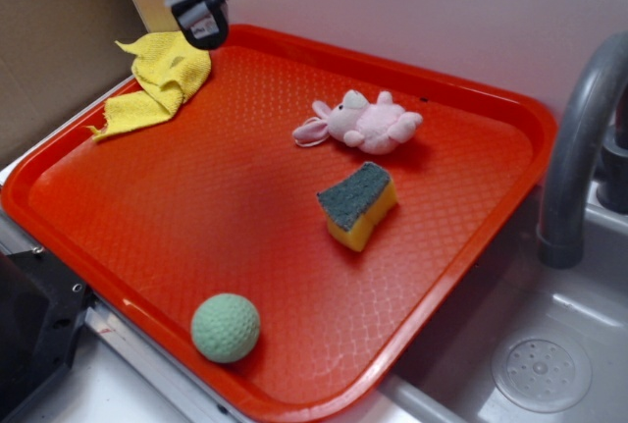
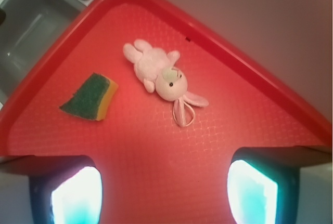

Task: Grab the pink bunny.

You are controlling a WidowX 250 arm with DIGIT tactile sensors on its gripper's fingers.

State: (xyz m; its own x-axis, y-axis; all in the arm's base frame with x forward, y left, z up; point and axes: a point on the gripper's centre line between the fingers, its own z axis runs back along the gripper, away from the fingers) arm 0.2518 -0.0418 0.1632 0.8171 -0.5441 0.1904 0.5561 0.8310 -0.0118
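Note:
The pink bunny (image 1: 361,121) lies on its side on the red tray (image 1: 147,197), toward the tray's far middle, with its floppy ears pointing left. In the wrist view the bunny (image 2: 158,73) lies ahead of the fingers, ears nearest them. My gripper (image 1: 199,13) hangs above the tray's back left corner, over the yellow cloth and well to the left of the bunny. In the wrist view the gripper (image 2: 164,193) stands open, with bare tray between its fingertips (image 2: 78,198).
A yellow cloth (image 1: 162,84) is crumpled at the tray's back left. A green-and-yellow sponge (image 1: 358,205) lies just in front of the bunny. A green ball (image 1: 226,327) rests near the tray's front edge. A grey faucet (image 1: 579,148) and sink (image 1: 549,364) are at the right.

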